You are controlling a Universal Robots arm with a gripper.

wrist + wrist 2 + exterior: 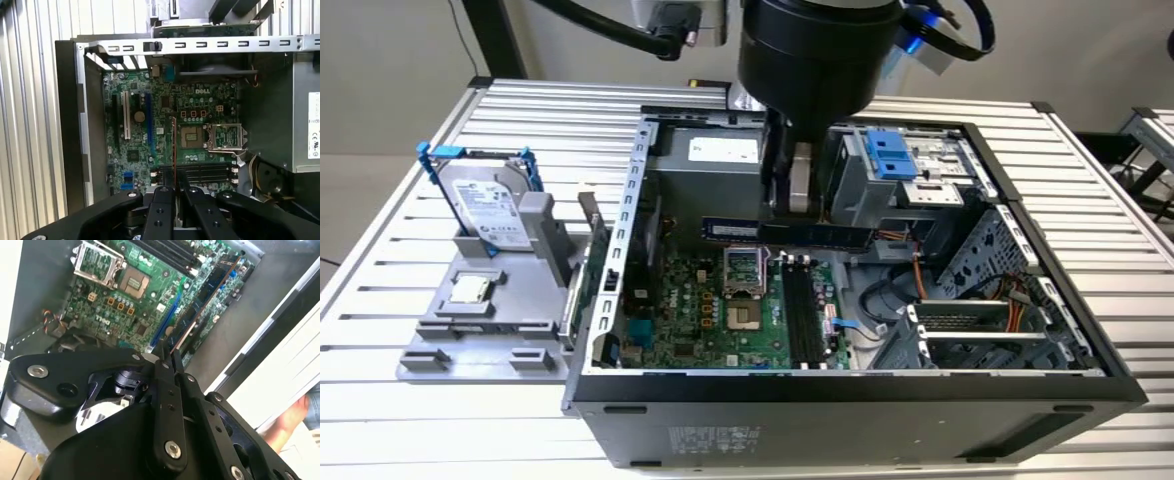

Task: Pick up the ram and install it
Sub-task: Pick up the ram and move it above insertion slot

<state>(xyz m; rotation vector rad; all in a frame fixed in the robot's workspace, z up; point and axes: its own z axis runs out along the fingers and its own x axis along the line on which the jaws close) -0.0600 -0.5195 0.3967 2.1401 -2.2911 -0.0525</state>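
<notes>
An open computer case (854, 400) lies on its side on a slatted metal bench (400, 430), its motherboard (700, 315) exposed, as a robot arm reaches down into it. The gripper (795, 210) hangs inside the case with its jaws clamped on the ram (841, 236), pinching the dark stick near its middle. In the exterior view the ram sits level in the air, above the board. It touches nothing but the jaws.

The pick-up half of the job appears done. The install does not: the black memory slots (801, 310) on the motherboard stand empty. The ram hangs clear of them, high above the board.

In the first wrist view the stick shows edge-on, running out from the fingertips (165, 191) over the green board. In the first wrist view it lies crosswise to the slots (200, 173) rather than in line with them. By that showing, it is neither lined up nor seated.

At the exterior view's left, a silver hard drive (491, 208) in a blue frame stands in a grey fixture (480, 325), apart from the case.
</notes>
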